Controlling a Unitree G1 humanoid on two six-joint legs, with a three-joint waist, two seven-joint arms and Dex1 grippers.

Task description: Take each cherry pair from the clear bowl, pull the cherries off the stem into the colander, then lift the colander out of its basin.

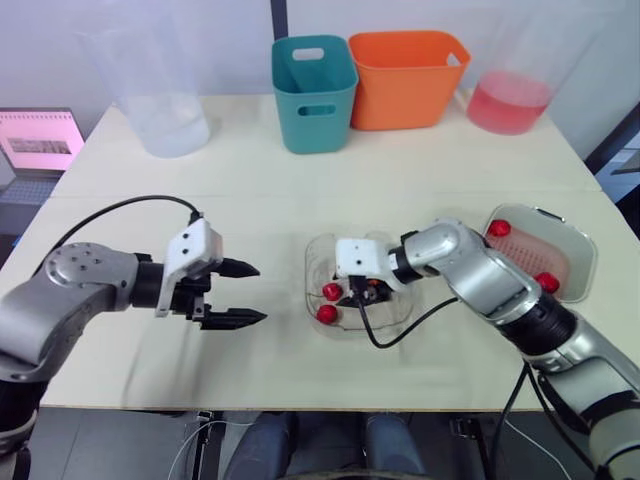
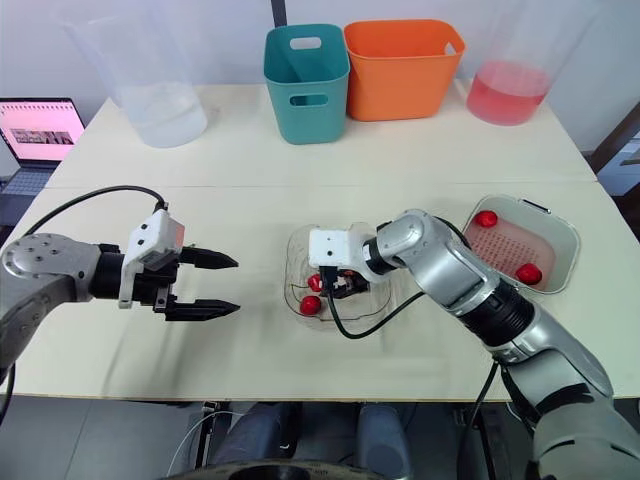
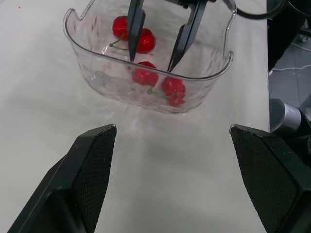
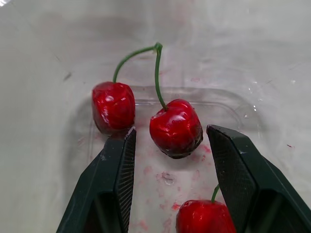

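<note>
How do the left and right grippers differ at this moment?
The left gripper hangs over bare table beside the clear bowl; the right gripper is inside that bowl. The right gripper's fingers flank a cherry; the left gripper's flank nothing. Both are open.

Clear plastic bowl, frame centre, holds red cherry pairs; pink perforated colander sits in grey basin, centre right.

One cherry partly beyond picture edge
</note>
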